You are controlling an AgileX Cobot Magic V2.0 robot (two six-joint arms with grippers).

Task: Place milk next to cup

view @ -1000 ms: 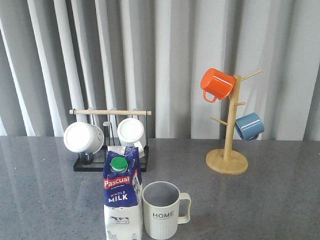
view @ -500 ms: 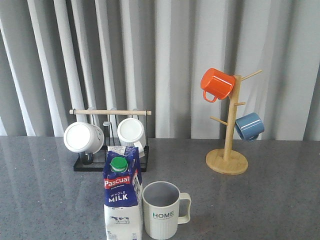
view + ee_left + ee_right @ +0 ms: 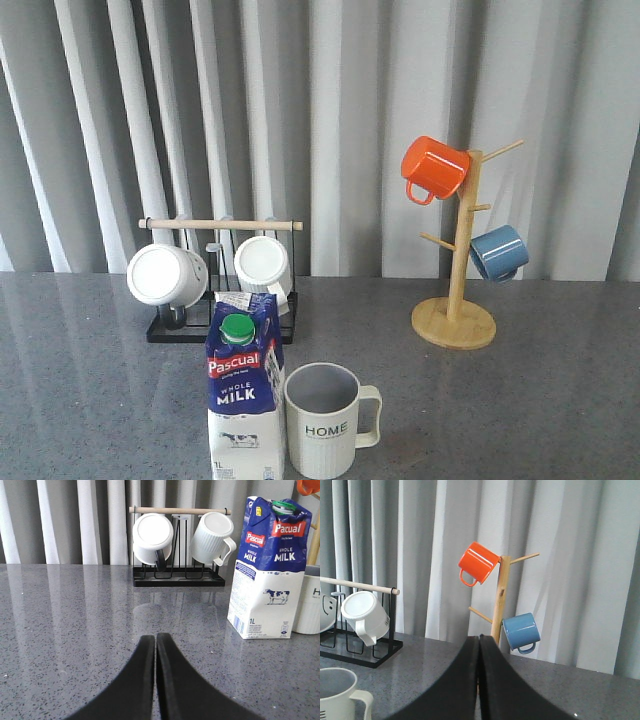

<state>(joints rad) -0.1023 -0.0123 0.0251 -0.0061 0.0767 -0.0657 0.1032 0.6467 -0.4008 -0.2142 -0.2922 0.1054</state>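
A grey speckled surface (image 3: 520,400) is seen before a wall of pale pleated curtains (image 3: 350,120); at the near edge of the front view the milk (image 3: 244,398) is stood upright, its green cap (image 3: 237,327) and red label turned to the camera; the cup (image 3: 322,420) is set just beside it on the robot's right, so close that touching cannot be ruled out, with the handle pointed away from the carton and the word "HOME" shown on its ribbed side; behind the milk a black wire rack (image 3: 222,325) with a wooden rod (image 3: 220,225) is placed, and two white mugs (image 3: 166,275) are hung on it; well apart to the right a wooden mug tree (image 3: 456,300) is stood, on which an orange mug (image 3: 434,168) and a blue mug (image 3: 498,252) are carried; in the left wrist view the left tool (image 3: 155,639) is seen with its black fingers pressed together on nothing, low over bare surface and apart from the carton; in the right wrist view the right tool (image 3: 479,639) is likewise closed and empty, with the mug tree seen beyond it.
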